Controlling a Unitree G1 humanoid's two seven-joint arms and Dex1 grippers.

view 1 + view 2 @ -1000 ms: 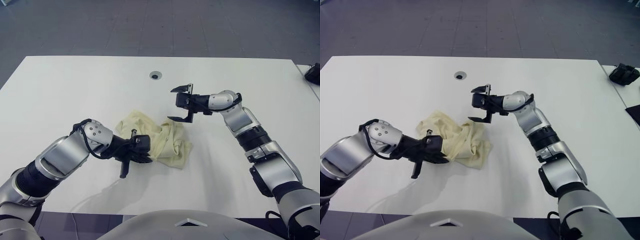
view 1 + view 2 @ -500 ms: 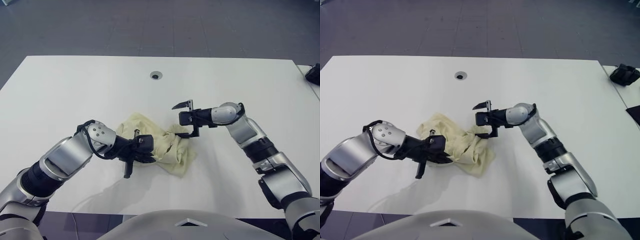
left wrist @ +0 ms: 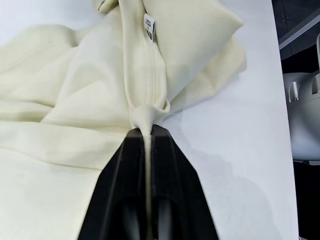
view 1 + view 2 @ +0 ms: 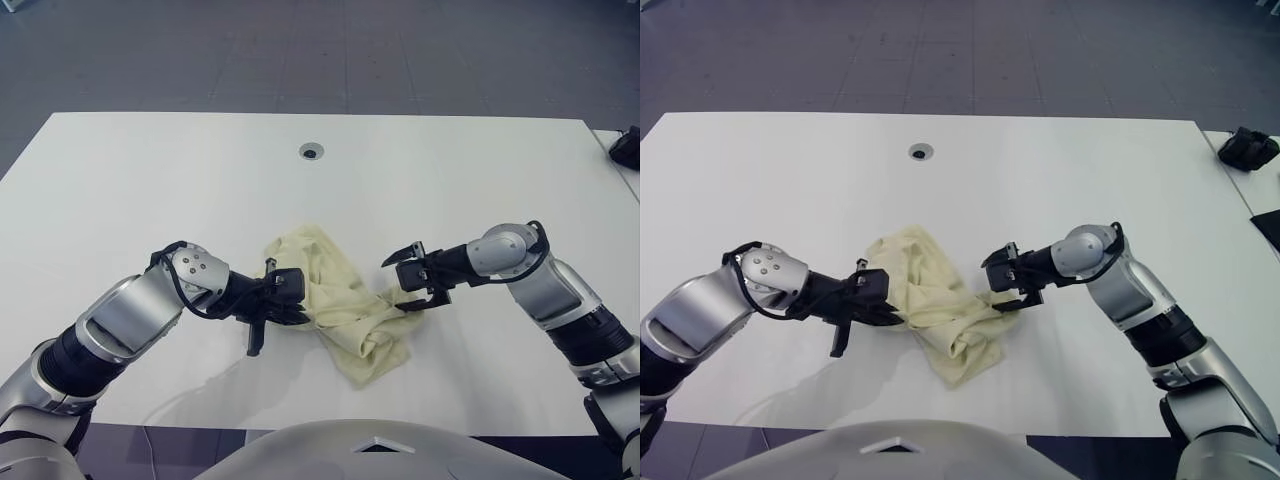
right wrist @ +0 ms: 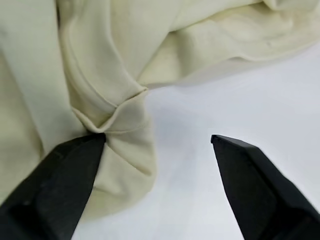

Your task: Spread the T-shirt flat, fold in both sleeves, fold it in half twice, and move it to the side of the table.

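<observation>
Here, the left fingers [image 3: 125, 170] are pressed together on a thin ridge of the T-shirt [image 4: 340, 295], with a bunched seam of cream cloth squeezed between their tips. The right fingers [image 5: 60, 175] stand spread. One tip touches a small gathered fold at the shirt's edge and the other hangs over the bare surface [image 4: 150, 170], so nothing is pinched on that side.

The shirt lies crumpled in a heap near the front middle of the white surface, between the two arms and far from flat. I judge the step in hand to be the spreading. To do it well, the right fingers should close on that gathered fold alone, low and deep enough that the cloth sits well between the tips and no extra layers come along. Both holds should then draw apart sideways with a slight lift, so the heap unrolls rather than drags. The left pinch looks narrow, and a hard tug could pull it free.

The head views give the heap's whole outline and an arm on either side, but not the quality of either grip. The left wrist view shows the pinch closely, plus a small sewn tag [image 3: 150, 25] beside the seam. The right wrist view shows the far tip well clear of the cloth.
</observation>
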